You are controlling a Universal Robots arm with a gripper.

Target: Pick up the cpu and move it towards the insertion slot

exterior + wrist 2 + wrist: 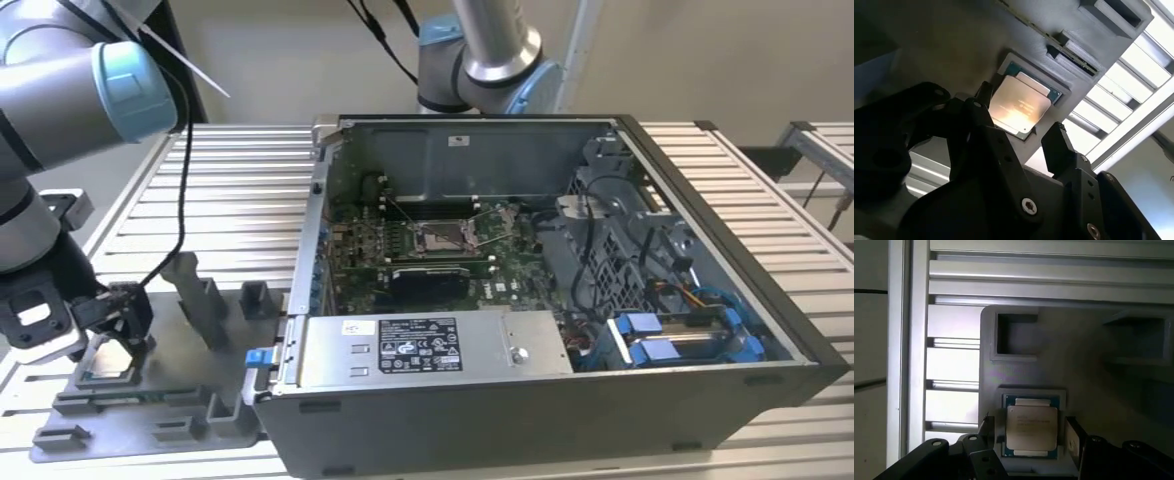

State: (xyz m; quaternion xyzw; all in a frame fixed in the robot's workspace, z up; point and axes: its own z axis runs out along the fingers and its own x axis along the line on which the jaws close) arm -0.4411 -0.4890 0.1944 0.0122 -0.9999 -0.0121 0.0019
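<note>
1. Directly beneath the black two-finger gripper (1029, 435), between its spread fingertips, lies the small flat square cpu (1031, 426). Its silvery metal face is up, and it is seated in a recess of the grey plastic tray (1079, 365).
2. Gripper released, nothing grasped. One finger stands just beside each of two opposite chip edges; no contact evident in either wrist view.
3. Judgement: chip edges look square to the closing line, slightly longer side running along the fingers.
4. The square silver-framed insertion slot (441, 237) sits well apart from the gripper, inside the open dark computer case (534, 400), near the exterior view's middle.
</note>
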